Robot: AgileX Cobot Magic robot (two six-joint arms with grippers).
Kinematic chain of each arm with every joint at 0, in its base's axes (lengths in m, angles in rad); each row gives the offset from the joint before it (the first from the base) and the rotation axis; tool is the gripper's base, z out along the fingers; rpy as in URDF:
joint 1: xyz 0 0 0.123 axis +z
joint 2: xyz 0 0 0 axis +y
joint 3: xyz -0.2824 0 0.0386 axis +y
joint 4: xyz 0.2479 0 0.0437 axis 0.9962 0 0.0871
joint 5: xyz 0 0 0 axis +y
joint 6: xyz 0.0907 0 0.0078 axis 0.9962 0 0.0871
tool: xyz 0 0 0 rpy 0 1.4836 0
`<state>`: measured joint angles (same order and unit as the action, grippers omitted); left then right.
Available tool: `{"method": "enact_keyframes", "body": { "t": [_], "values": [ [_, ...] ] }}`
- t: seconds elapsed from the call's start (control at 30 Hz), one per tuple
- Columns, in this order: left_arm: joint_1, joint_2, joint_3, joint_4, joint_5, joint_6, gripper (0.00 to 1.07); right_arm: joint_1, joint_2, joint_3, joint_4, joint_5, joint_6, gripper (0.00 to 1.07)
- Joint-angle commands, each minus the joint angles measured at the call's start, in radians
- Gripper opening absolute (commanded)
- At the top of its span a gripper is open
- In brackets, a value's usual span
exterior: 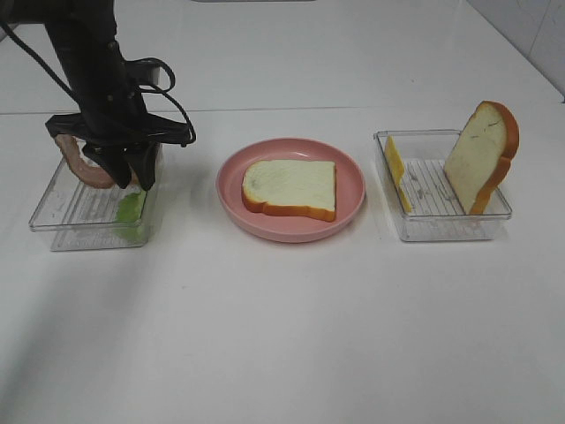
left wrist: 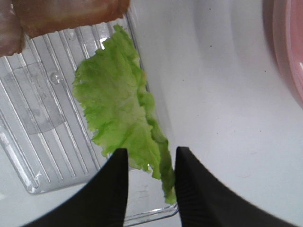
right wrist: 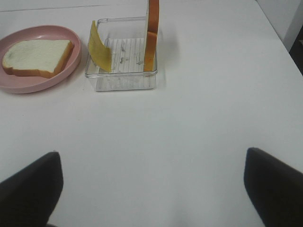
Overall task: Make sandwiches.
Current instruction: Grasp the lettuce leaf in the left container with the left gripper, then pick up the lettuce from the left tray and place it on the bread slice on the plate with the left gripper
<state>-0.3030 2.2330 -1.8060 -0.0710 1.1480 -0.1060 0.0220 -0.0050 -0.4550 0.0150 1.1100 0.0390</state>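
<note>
One white bread slice (exterior: 290, 186) lies flat on the pink plate (exterior: 349, 172). Another bread slice (exterior: 479, 157) stands on edge in the right clear tray (exterior: 441, 228), with a yellow cheese slice (exterior: 395, 170) leaning at that tray's left wall. In the left clear tray (exterior: 62, 208) lie a green lettuce leaf (left wrist: 116, 106) and a brown bacon strip (exterior: 81, 170). My left gripper (left wrist: 151, 163) reaches down into this tray, its fingers narrowly apart on either side of the leaf's edge. My right gripper (right wrist: 151, 189) hangs wide open above bare table, holding nothing.
The white table (exterior: 282, 336) spreads in front of the trays and plate. In the left wrist view the plate's rim (left wrist: 289, 52) shows beside the left tray. The table's right edge (right wrist: 289, 42) runs well away from the right tray.
</note>
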Motion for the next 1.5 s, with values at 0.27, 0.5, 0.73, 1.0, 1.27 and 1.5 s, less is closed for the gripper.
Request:
{"method": "enact_keyframes", "body": {
  "t": [0.27,0.5,0.73,1.0,1.27,1.5],
  "values": [
    [-0.001,0.002,0.006,-0.002,-0.018,0.011,0.0,-0.004,-0.024,0.003,0.003,-0.011,-0.004,0.98],
    [-0.001,-0.01,0.006,-0.003,0.006,0.034,0.0,-0.004,-0.024,0.003,0.003,-0.011,-0.004,0.98],
    [-0.001,-0.109,0.006,-0.053,0.046,0.056,0.0,-0.004,-0.024,0.003,0.003,-0.011,-0.004,0.98],
    [-0.001,-0.214,0.003,-0.197,0.053,0.069,0.0,-0.004,-0.024,0.003,0.003,-0.011,-0.004,0.98],
    [-0.037,-0.193,-0.113,-0.38,0.03,0.161,0.0,-0.004,-0.024,0.003,0.003,-0.011,-0.004,0.98],
    [-0.119,-0.055,-0.306,-0.409,0.028,0.187,0.0,-0.004,-0.024,0.003,0.003,-0.011,-0.004,0.98]
  ]
}}
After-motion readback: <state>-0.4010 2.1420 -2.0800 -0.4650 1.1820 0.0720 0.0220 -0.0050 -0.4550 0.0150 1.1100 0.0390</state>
